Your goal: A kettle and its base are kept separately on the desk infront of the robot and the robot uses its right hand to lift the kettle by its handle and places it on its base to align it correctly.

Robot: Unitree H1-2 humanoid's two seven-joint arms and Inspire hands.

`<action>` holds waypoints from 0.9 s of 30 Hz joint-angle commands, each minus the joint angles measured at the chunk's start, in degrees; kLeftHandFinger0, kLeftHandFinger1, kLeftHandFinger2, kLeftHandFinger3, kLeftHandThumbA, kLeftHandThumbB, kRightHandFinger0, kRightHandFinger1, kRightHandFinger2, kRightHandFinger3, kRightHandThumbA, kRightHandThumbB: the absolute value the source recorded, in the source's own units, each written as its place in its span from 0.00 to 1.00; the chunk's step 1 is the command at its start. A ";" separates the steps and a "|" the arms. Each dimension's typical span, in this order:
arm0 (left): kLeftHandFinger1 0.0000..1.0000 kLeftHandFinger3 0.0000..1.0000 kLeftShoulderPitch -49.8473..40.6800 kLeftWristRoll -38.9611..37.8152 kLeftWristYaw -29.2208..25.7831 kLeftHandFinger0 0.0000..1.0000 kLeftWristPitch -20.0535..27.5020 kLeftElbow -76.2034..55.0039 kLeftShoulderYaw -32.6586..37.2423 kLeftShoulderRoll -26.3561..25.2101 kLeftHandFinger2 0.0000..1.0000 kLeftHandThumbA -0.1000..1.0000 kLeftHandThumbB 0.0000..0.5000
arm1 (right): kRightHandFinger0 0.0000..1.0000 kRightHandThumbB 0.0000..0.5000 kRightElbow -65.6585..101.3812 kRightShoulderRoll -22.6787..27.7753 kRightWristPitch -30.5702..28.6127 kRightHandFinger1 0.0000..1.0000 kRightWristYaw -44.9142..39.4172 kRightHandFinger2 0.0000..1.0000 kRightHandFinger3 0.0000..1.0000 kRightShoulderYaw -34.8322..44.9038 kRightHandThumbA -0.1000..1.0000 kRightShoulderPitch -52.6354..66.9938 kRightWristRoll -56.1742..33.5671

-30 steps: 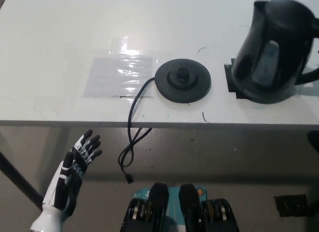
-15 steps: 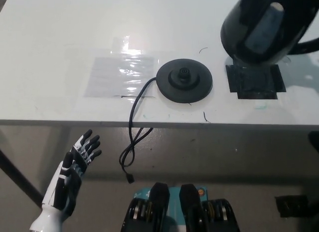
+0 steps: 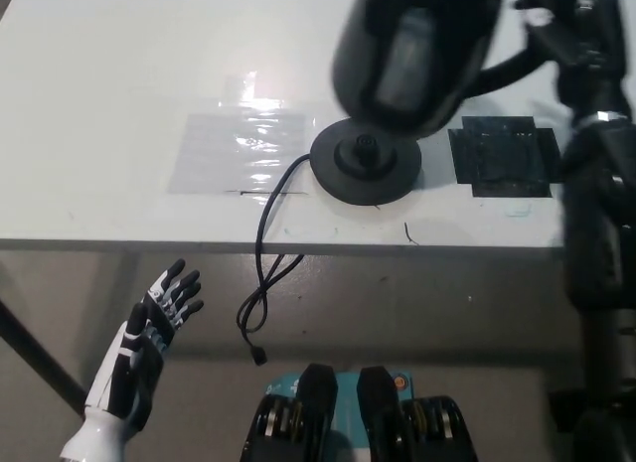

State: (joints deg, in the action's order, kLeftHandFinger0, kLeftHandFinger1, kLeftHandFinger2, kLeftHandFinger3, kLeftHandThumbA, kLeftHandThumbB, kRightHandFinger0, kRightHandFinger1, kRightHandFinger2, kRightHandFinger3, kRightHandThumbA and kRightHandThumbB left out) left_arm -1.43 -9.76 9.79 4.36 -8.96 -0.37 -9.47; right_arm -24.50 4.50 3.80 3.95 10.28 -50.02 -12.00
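The black kettle (image 3: pixel 412 55) hangs in the air, blurred, above the far side of its round black base (image 3: pixel 366 162) on the white desk (image 3: pixel 119 104). My black right hand (image 3: pixel 571 30) is shut on the kettle's handle at the upper right, and the arm runs down the right edge. The base's centre connector shows below the kettle, and its cord (image 3: pixel 263 273) trails over the desk's front edge. My white left hand (image 3: pixel 149 338) rests open below the desk at the lower left.
A black square patch (image 3: pixel 502 162) marks the desk right of the base, where the kettle stood. A clear taped sheet (image 3: pixel 238 149) lies left of the base. The desk's front edge runs across the middle of the picture.
The kettle has been lifted off the black patch and carried left, now over the base. My right arm has come into view on the right. The left hand has not moved.
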 commanded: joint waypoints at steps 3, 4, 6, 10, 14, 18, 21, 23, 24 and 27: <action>1.00 1.00 0.29 -0.09 1.37 1.00 1.24 -0.56 0.09 -1.15 1.00 1.00 0.02 | 0.00 0.23 -1.99 -1.86 -5.18 0.37 2.09 0.76 0.71 -2.29 0.00 -6.61 3.71; 1.00 1.00 0.17 -0.21 1.15 1.00 0.96 -0.85 0.04 -0.92 1.00 1.00 0.00 | 0.00 0.22 -3.89 -2.65 -6.62 0.38 2.01 0.77 0.72 -2.20 0.00 -7.12 3.30; 1.00 1.00 0.17 -0.26 1.19 1.00 0.97 -0.86 0.11 -0.86 1.00 1.00 0.00 | 0.00 0.23 -5.28 -3.16 -7.35 0.39 2.20 0.78 0.72 -2.09 0.00 -7.48 3.26; 1.00 1.00 0.18 -0.23 1.24 1.00 1.04 -0.84 0.14 -0.93 1.00 1.00 0.00 | 0.00 0.21 -7.90 -3.91 -8.31 0.37 2.72 0.76 0.71 -1.68 0.00 -8.18 3.48; 1.00 1.00 0.15 0.21 1.21 1.00 1.58 -0.60 0.03 -1.21 1.00 1.00 0.00 | 0.00 0.22 -9.74 -3.53 -9.44 0.34 2.59 0.76 0.73 -2.03 0.00 -8.23 4.55; 1.00 1.00 -0.09 -0.08 1.36 1.00 1.06 -1.04 0.06 -1.34 1.00 1.00 0.00 | 0.00 0.18 -11.82 -3.37 -10.78 0.34 2.86 0.76 0.72 -1.74 0.00 -8.50 4.67; 1.00 1.00 -0.13 -0.09 1.27 1.00 1.10 -1.05 0.10 -1.21 1.00 1.00 0.00 | 0.00 0.16 -12.92 -2.91 -11.66 0.36 2.47 0.78 0.73 -1.56 0.00 -8.51 4.63; 1.00 1.00 -0.20 -0.14 1.17 1.00 1.30 -0.85 0.06 -1.03 1.00 1.00 0.01 | 0.00 0.17 -13.69 -2.37 -12.25 0.37 2.41 0.79 0.75 -1.69 0.00 -8.46 5.09; 1.00 1.00 -0.20 -0.25 1.21 1.00 1.33 -0.78 0.05 -1.02 1.00 1.00 0.01 | 0.00 0.18 -13.57 -2.31 -12.19 0.38 2.35 0.79 0.76 -1.65 0.00 -8.45 5.05; 1.00 1.00 -0.09 -0.35 1.48 1.00 1.77 -0.37 0.10 -1.14 1.00 1.00 0.01 | 0.00 0.18 -13.28 -1.97 -12.12 0.40 2.52 0.80 0.76 -1.69 0.00 -8.73 5.40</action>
State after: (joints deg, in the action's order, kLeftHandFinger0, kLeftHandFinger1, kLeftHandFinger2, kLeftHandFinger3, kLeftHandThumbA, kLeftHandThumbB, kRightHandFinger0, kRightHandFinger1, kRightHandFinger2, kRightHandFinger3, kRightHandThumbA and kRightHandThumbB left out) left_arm -1.59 -9.76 9.81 4.42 -8.65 -0.34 -9.65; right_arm -39.62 1.31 -2.19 6.19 8.17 -53.08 -6.66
